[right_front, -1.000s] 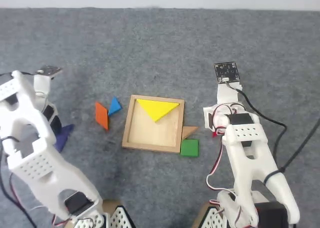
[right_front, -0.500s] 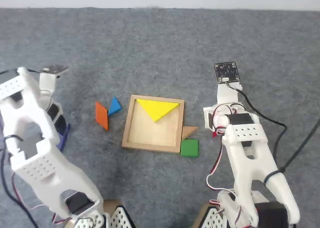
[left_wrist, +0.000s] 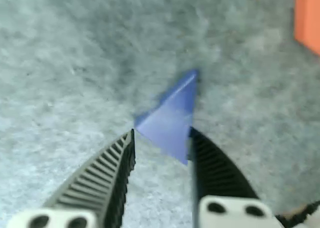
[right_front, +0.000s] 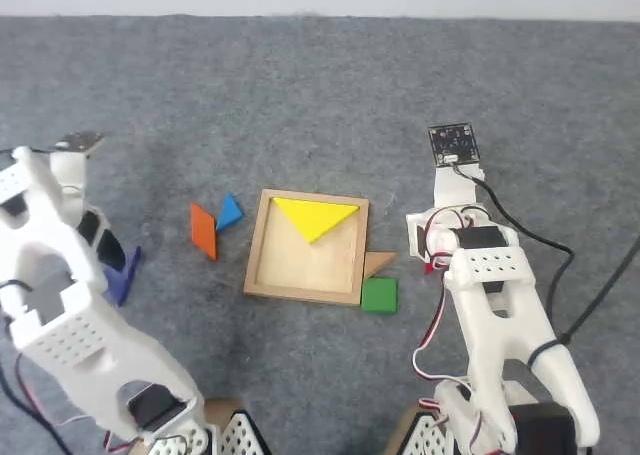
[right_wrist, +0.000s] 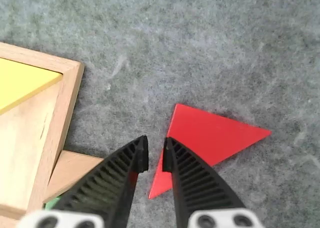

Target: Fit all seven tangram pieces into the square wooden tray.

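On the grey surface (right_front: 300, 95), the left arm (right_front: 60, 305) has kept its hand in place over the last second, left of the square wooden tray (right_front: 300, 295). Its hand (left_wrist: 161, 135) is opening around the dark blue triangle (left_wrist: 170, 123), fingers near its edges; I judge the piece not gripped and not yet ready to carry in. The right arm (right_front: 495, 305) has not moved. The tray holds one yellow triangle (right_front: 314, 217), so six pieces remain outside. The right hand (right_wrist: 155, 145) hangs nearly closed and empty over the red triangle (right_wrist: 210, 133), near the tray.
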